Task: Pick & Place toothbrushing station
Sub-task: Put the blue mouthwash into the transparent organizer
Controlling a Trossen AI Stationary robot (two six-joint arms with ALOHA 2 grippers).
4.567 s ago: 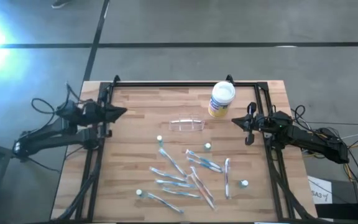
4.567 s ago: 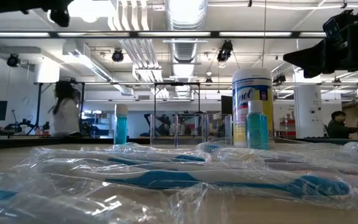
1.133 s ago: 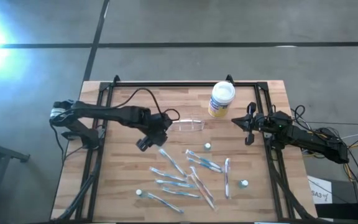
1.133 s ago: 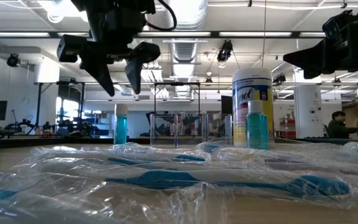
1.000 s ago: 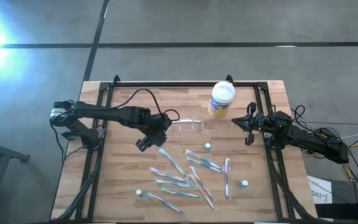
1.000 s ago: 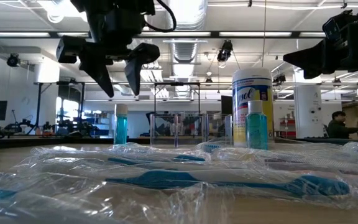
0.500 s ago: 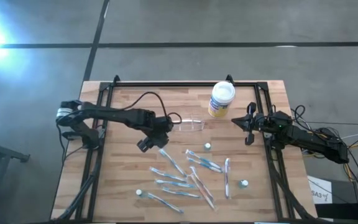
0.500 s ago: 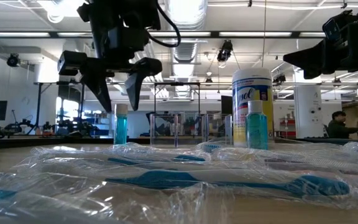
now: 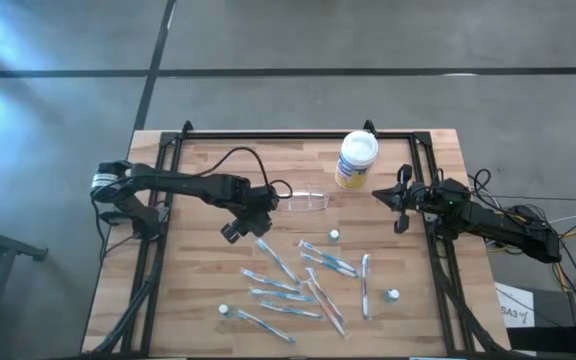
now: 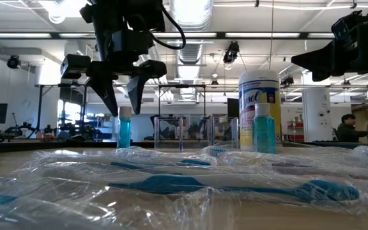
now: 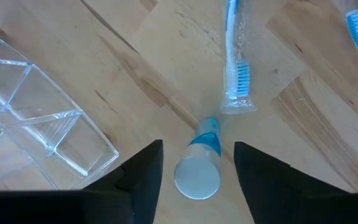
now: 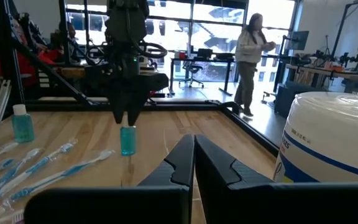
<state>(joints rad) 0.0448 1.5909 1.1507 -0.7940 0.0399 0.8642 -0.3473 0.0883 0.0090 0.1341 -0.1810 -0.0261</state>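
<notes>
The toothbrushing station (image 9: 301, 201) is a clear plastic holder with compartments, resting on its base on the wooden table just beyond my left gripper; it also shows in the left wrist view (image 11: 30, 118). My left gripper (image 11: 197, 180) points steeply down, open, over a small blue bottle with a white cap (image 11: 199, 165). The bottle stands upright on the table between the fingers, with a gap on each side. In the low view the gripper (image 10: 125, 110) hangs just above the bottle (image 10: 124, 128). My right gripper (image 12: 194, 158) waits shut at the table's right edge (image 9: 400, 208).
A white-lidded, yellow-labelled canister (image 9: 357, 160) stands at the far edge. Several wrapped toothbrushes (image 9: 298, 280) lie spread over the near half, one (image 11: 234, 56) just past the bottle. More small blue bottles (image 9: 334, 235) (image 9: 392, 296) stand among them. Black frame rails (image 9: 168, 170) border the table.
My left gripper has come down toward the small blue bottle, so that its fingertips now stand at the level of the cap. The gap between its fingers has widened. The bottle and the clear holder have stayed where they were.
</notes>
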